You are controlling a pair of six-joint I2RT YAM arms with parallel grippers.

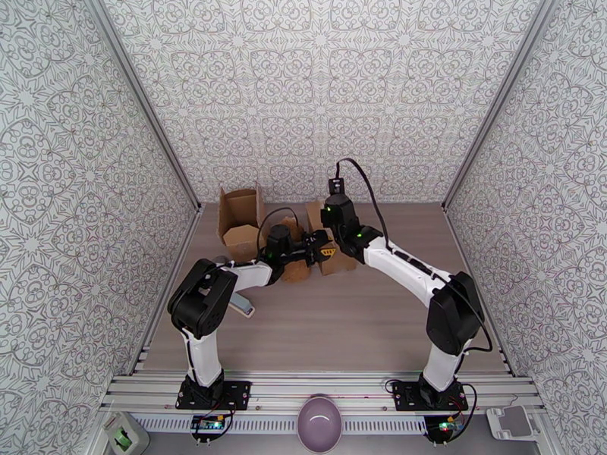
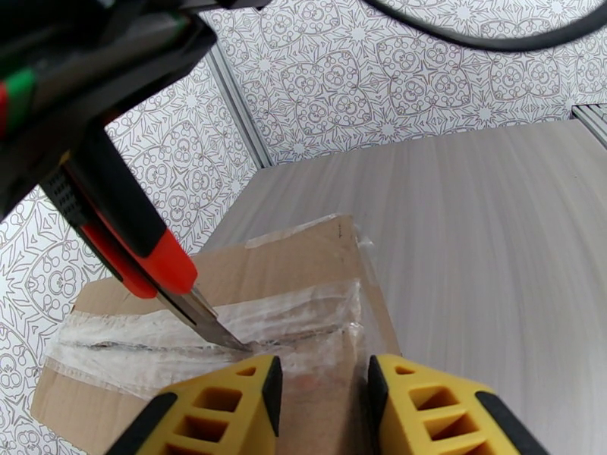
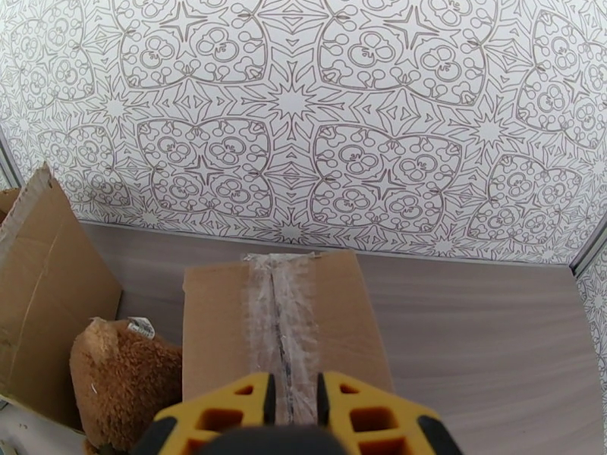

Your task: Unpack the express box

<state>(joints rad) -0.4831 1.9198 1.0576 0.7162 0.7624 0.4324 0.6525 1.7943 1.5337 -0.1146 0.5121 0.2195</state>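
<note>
The box (image 1: 317, 219) is sitting far back on the table (image 1: 341, 320). The knife (image 2: 144, 244) is touching its tape (image 2: 303, 309). The left gripper (image 2: 322, 373), fingers half apart, is resting by the box end, maybe pinching, I cannot tell. The right gripper (image 3: 292, 396) is pinching the knife, needing a shallow, straight cut.

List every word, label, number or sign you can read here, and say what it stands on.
No text can be read.
The small white tag on the brown furry stuffed toy: too small and blurred to read.
The taped brown cardboard box: no print shows on its top.
The red and black utility knife: no lettering shows.
</note>
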